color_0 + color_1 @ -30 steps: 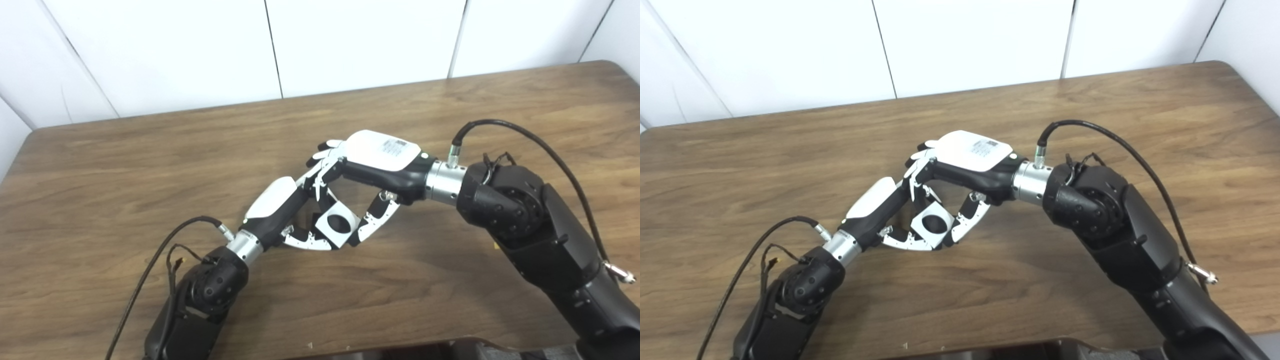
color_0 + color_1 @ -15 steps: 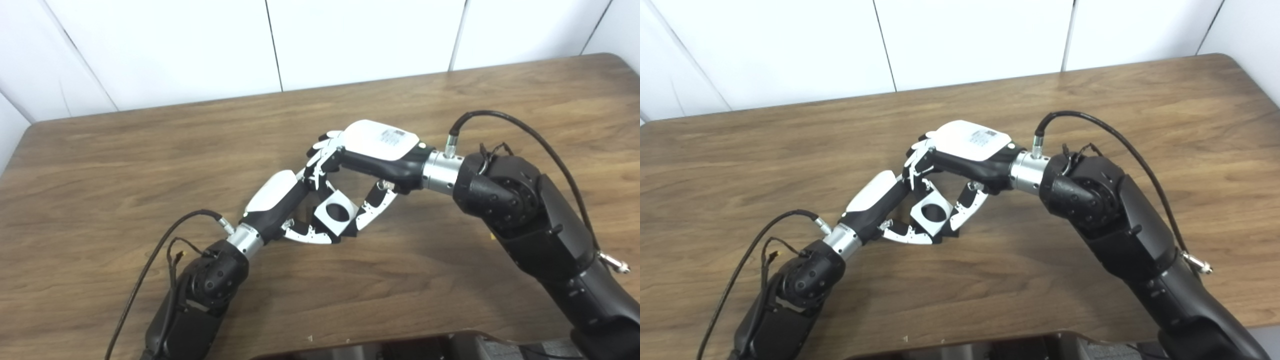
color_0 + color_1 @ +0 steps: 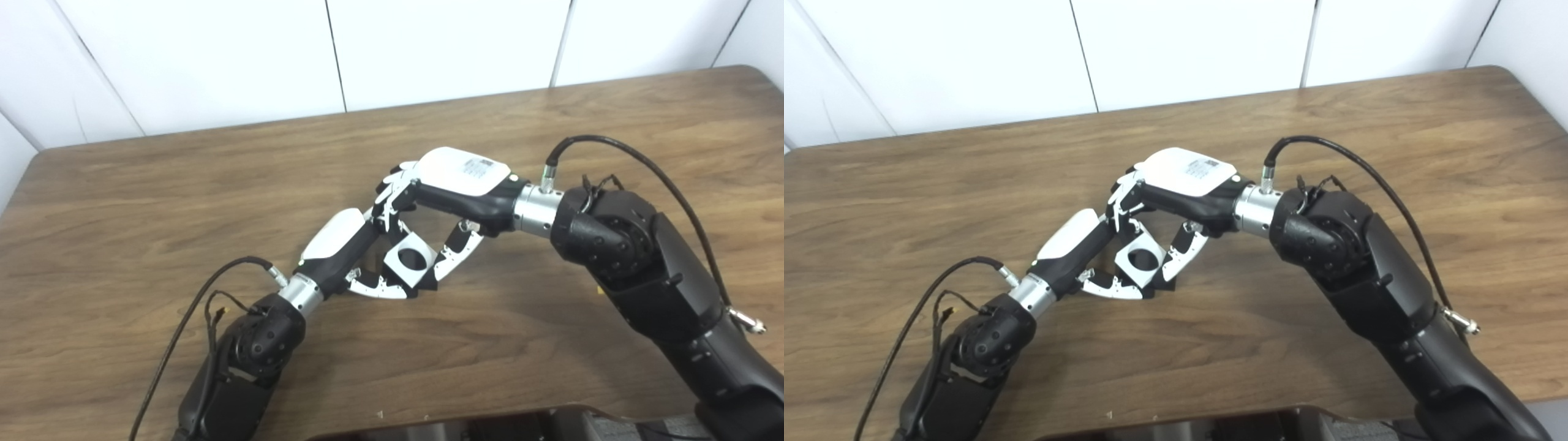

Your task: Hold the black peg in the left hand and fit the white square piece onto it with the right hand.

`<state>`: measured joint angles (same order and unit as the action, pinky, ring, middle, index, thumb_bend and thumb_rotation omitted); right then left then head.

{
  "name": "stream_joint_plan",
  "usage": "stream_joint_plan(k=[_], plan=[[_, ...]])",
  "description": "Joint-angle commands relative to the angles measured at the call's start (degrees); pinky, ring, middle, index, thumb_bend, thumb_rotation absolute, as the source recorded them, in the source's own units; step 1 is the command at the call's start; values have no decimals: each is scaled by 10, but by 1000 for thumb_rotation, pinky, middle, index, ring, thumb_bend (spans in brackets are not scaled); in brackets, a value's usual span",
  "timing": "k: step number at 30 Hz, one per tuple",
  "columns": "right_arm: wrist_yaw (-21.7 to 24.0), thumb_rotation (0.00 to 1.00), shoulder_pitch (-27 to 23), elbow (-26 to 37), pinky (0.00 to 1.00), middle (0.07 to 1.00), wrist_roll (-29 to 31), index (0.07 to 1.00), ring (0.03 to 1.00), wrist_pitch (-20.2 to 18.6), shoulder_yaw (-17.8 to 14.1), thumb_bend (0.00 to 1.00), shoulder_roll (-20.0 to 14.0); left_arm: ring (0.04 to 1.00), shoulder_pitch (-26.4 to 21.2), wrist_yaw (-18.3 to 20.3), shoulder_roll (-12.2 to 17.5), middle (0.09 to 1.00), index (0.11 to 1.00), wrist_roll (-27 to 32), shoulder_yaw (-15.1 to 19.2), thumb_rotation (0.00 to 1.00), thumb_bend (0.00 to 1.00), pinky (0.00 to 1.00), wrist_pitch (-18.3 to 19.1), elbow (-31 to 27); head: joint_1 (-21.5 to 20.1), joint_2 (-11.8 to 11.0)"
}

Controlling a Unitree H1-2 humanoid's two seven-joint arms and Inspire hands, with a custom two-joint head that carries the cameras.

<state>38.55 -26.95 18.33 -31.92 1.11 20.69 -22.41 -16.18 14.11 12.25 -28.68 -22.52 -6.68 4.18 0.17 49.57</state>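
Nearly unchanged since half a second ago: right hand (image 3: 456,193) clamped on white square holed piece (image 3: 409,260), left hand (image 3: 358,257) gripping barely visible black peg (image 3: 429,283); seating unfinished.

Brown wood-grain table (image 3: 153,184); robot hands above centre.

Peg hidden, grips hard to read

The black peg cannot be made out; only darkness shows through the round hole of the white square piece (image 3: 408,260). The left hand (image 3: 343,245) and right hand (image 3: 456,190) overlap there, so which fingers touch the piece is unclear. Both arms and the table (image 3: 122,202) run off the picture's edges.
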Motion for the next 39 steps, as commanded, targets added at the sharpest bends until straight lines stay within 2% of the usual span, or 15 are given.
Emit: stream_joint_plan(k=[1,18,28,39], plan=[[-18,139,-16,3,940,771,4,481,871,14,-6,517,0,995,-1,12,7,929,492,-7,-5,88,516,889,6,-1,0,1],[-23,136,-9,-12,938,766,2,481,866,21,-7,519,-12,986,0,17,8,931,491,-4,-3,87,516,881,17,-11,1,3],[-43,137,-2,-30,923,763,-1,481,860,34,-2,519,-10,987,1,19,7,931,491,0,-2,86,517,882,22,-13,3,6],[-62,138,10,-42,910,760,-5,482,857,30,2,520,-7,979,1,14,5,925,491,1,-2,86,517,870,16,-10,6,10]])
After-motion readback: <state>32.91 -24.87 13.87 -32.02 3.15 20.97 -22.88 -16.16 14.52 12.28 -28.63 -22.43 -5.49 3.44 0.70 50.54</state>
